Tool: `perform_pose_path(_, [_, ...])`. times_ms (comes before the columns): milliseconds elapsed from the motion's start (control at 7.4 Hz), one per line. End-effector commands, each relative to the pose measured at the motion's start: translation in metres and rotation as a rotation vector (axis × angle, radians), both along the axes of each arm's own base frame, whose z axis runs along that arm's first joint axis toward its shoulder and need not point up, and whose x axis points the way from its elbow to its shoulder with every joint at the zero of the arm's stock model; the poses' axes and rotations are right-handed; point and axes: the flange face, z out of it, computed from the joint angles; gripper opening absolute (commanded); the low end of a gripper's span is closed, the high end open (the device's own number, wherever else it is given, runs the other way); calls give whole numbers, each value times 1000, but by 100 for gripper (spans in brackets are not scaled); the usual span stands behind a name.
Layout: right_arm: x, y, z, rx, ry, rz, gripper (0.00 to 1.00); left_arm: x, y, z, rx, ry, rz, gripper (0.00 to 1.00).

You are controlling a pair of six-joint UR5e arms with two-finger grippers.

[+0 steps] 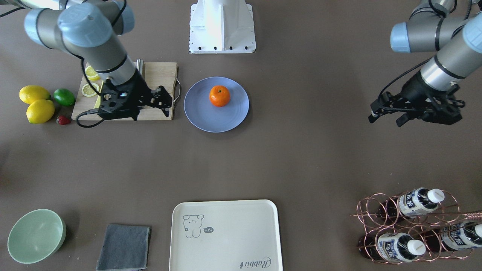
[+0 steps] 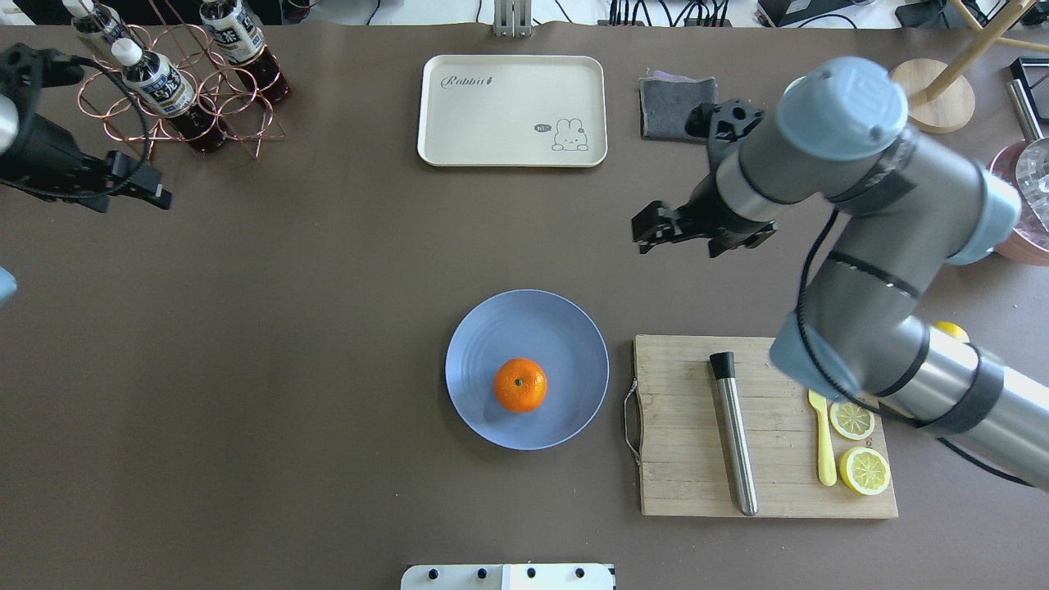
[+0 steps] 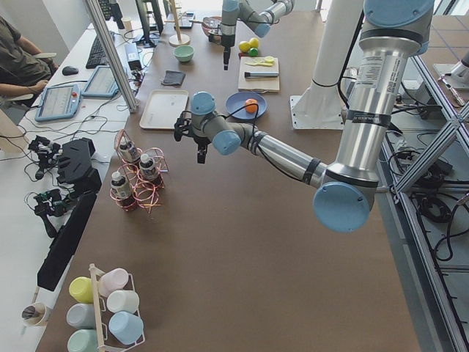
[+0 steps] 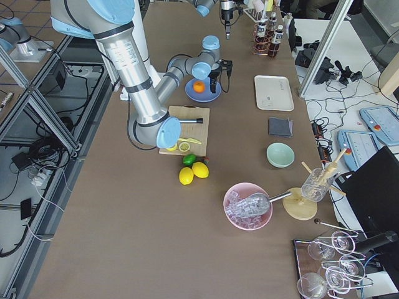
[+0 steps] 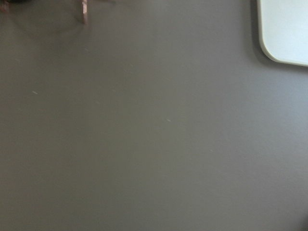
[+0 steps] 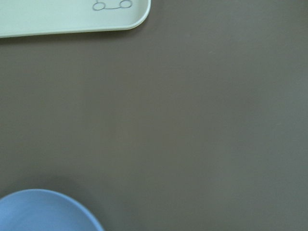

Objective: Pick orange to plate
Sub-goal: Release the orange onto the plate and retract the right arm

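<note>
The orange sits upright on the pale blue plate, a little off its centre, with nothing touching it. My right gripper hangs open and empty above the table beside the plate, by the cutting board's edge. The right wrist view catches the plate rim at its lower left and a corner of the cream tray at its top left. Far off on the other side of the table, my left gripper is open and empty, near the bottle rack.
A wooden cutting board carries a steel rod, a yellow knife and lemon slices. Two lemons, a lime and a strawberry lie beside it. A cream tray, grey cloth, mint bowl and bottle rack line the far side.
</note>
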Motion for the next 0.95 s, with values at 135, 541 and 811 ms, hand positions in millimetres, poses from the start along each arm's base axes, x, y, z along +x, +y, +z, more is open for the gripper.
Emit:
perform_pose_path(135, [244, -1, 181, 117, 26, -162, 100, -179, -1, 73, 55, -87, 134, 97])
perform_pose_path(541, [416, 31, 322, 126, 123, -237, 100, -241, 35, 183, -6, -97, 215, 97])
perform_pose_path(811, [451, 37, 356, 85, 166, -227, 100, -270, 47, 194, -24, -96, 154, 97])
